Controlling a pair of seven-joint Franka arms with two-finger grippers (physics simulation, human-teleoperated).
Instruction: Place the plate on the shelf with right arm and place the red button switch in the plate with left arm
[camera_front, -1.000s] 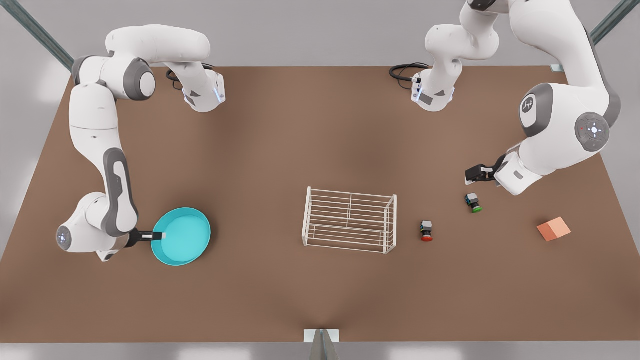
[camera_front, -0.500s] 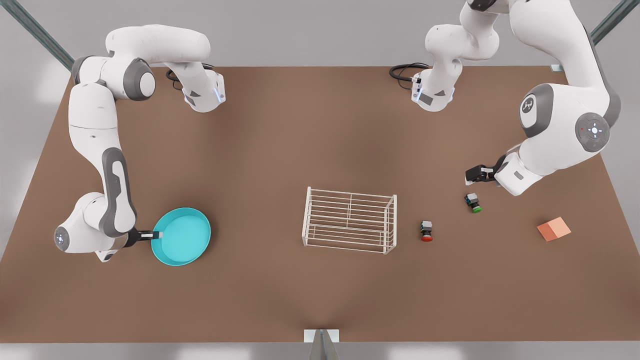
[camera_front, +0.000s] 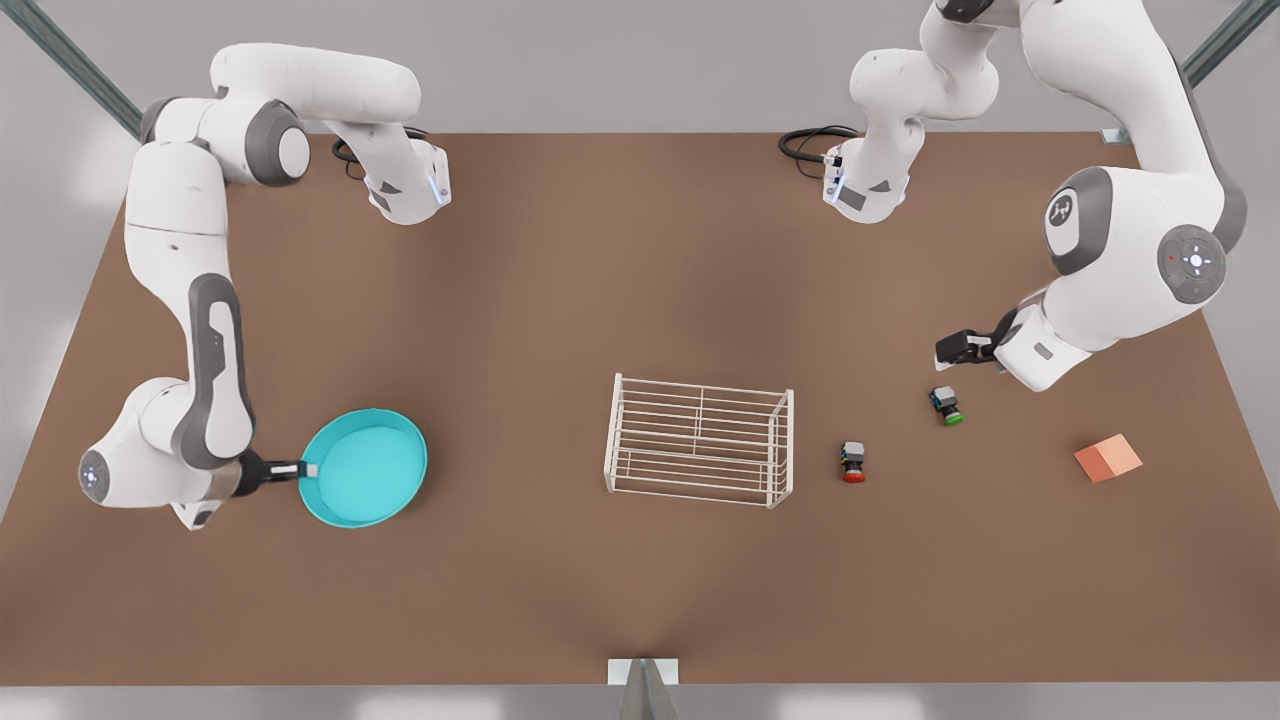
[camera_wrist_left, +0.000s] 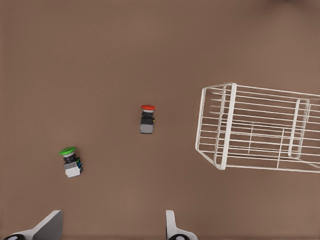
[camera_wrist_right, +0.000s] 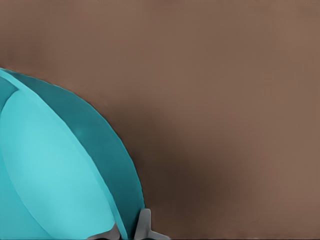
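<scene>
Brown matte surface (camera_front: 560, 300) under pale grey walls, with dark metal struts in the far corners and a small bracket at 6 o'clock on the near edge.

Near the centre, toward 5 o'clock: the shelf (camera_front: 698, 440), upright and bare. Just past its 3 o'clock end, apart from it: the red button switch (camera_front: 852, 462), lying on its side. Farther out toward 3 o'clock: a green-capped switch (camera_front: 945, 405), then an orange block (camera_front: 1107, 458).

At 8 o'clock: the plate (camera_front: 364, 468), pinched at its rim by the right gripper (camera_front: 305, 468), fingers closed tight on the edge, also seen in the right wrist view (camera_wrist_right: 131, 231).

At 3 o'clock: the left gripper (camera_front: 948, 348), hanging above the green-capped switch, fingers spread wide with nothing between them.

Against a second ago: plate raised a little and tilted, its arm's elbow swung outward; left gripper shifted slightly; switches, block and shelf unmoved.
</scene>
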